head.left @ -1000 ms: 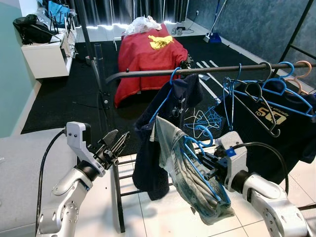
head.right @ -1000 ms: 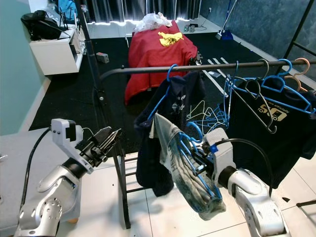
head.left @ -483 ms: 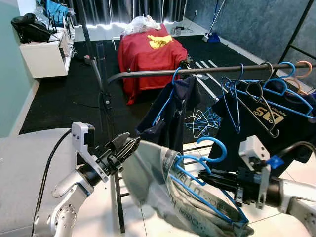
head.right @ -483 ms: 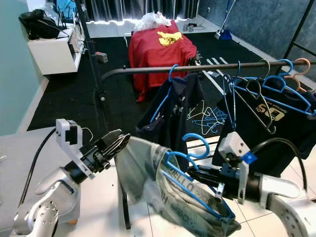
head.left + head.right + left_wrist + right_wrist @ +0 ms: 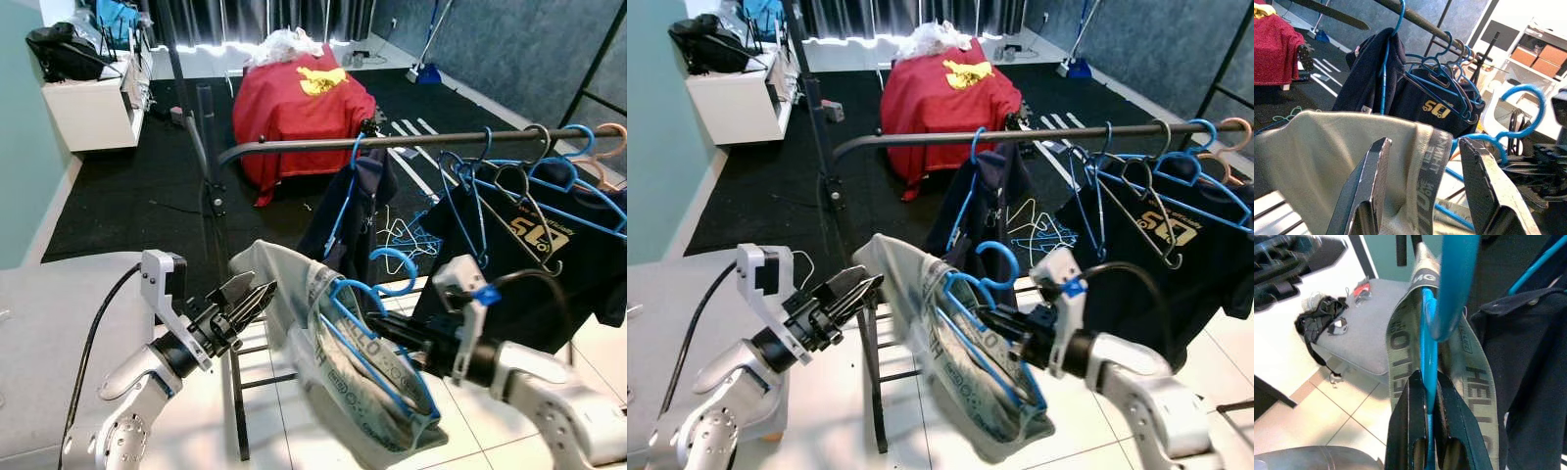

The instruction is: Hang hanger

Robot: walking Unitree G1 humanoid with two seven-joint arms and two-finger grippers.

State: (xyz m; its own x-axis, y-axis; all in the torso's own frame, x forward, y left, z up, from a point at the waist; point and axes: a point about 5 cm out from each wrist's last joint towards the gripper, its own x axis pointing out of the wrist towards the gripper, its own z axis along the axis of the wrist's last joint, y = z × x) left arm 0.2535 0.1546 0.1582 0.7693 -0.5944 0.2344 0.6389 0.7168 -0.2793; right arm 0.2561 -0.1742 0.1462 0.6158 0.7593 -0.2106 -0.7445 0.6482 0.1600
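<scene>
My right gripper (image 5: 380, 330) is shut on a blue hanger (image 5: 364, 323) that carries a grey-green garment (image 5: 328, 367); its hook (image 5: 394, 260) points up, below and in front of the dark clothes rail (image 5: 392, 140). In the right wrist view the fingers (image 5: 1410, 426) clamp the hanger's blue bar (image 5: 1426, 357). My left gripper (image 5: 253, 297) is open, its tips right beside the garment's left edge. From the left wrist camera the cloth (image 5: 1327, 142) lies just beyond the spread fingers (image 5: 1369, 186). A navy garment (image 5: 355, 201) on a blue hanger hangs on the rail.
Several empty hangers (image 5: 505, 176) and a dark printed T-shirt (image 5: 534, 259) crowd the rail's right part. The rack's upright post (image 5: 209, 186) stands at left. Beyond are a red-draped piece of furniture (image 5: 294, 98), a white cabinet (image 5: 93, 108), and a grey surface (image 5: 49, 313) at my left.
My right gripper has brought the hanger and garment up and to the left, nearer the navy garment. The cloth now spreads out toward my left gripper. My left gripper has barely moved, staying open.
</scene>
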